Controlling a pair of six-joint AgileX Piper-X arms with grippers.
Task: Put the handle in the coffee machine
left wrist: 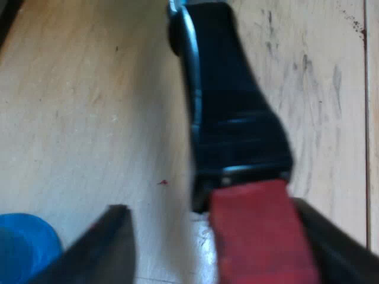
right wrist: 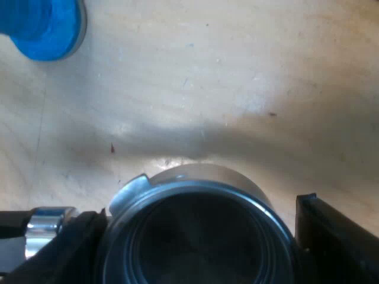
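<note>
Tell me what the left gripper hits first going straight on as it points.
The left gripper would probably meet the red end of the dark handle, lying between its open jaws.

No readable text, labels, brands or numbers in either view. Nothing legible on the holder [right wrist: 195, 236], its handle [left wrist: 237, 118], the tamper [right wrist: 41, 26] or the table [right wrist: 237, 89] — only dark scuffs and specks on the wood, and none of them formed letters or digits.
</note>
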